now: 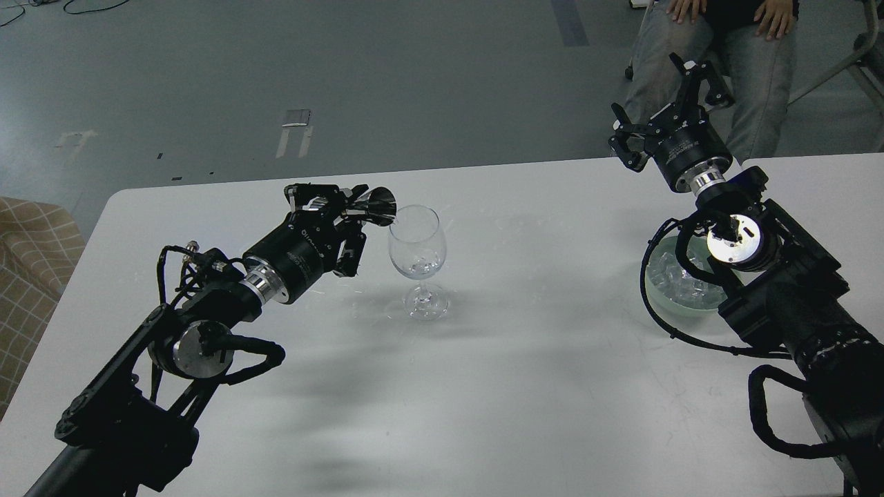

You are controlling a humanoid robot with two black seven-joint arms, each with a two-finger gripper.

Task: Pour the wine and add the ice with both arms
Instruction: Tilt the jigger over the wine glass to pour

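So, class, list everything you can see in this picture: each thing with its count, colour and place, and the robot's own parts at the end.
Clear stemmed wine glass: one, colourless, upright mid-table, some ice inside.
Shiny metal cone-shaped jigger: one, silver, tipped at the glass rim.
Pale green glass bowl: one, right of table, partly behind the right arm.
Clear ice cubes: several, colourless, in the bowl.
White table: one, fills the foreground.
Seated person in jeans: one, top right, beyond the table.
Beige checked seat: one, left edge.
Left end effector: black, holding the jigger.
Right end effector: black, open, raised above the far table edge.
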